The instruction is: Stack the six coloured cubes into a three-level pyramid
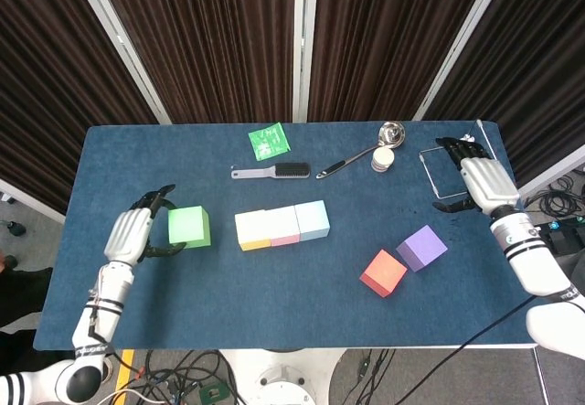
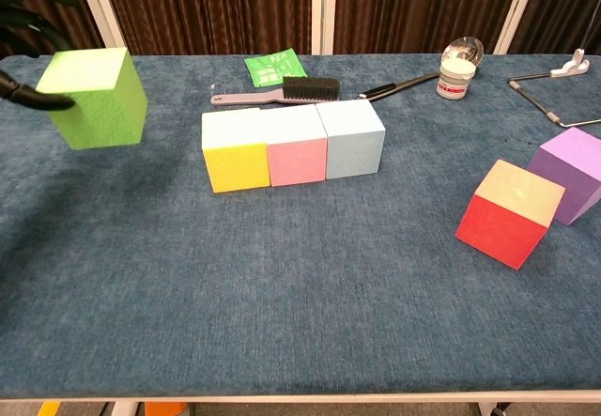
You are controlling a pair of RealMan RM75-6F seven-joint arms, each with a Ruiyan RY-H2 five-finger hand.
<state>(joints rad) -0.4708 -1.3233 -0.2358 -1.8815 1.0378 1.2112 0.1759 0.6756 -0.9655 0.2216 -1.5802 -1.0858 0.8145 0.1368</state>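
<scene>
My left hand [image 1: 132, 234] grips a green cube [image 1: 188, 227] and holds it above the table, left of the row; in the chest view the green cube [image 2: 94, 96] hangs at the upper left with only fingertips [image 2: 28, 97] showing. A yellow cube [image 1: 252, 229], a pink cube [image 1: 282, 225] and a light blue cube [image 1: 312, 220] stand side by side mid-table. A red cube [image 1: 383, 272] and a purple cube [image 1: 421, 248] lie at the right. My right hand [image 1: 483, 182] hovers with spread fingers, holding nothing, well beyond the purple cube near the table's right edge.
Along the back lie a green packet [image 1: 267, 140], a black brush [image 1: 274, 171], a ladle [image 1: 361, 154] and a small white jar [image 1: 382, 159]. A wire frame [image 1: 437, 175] lies under my right hand.
</scene>
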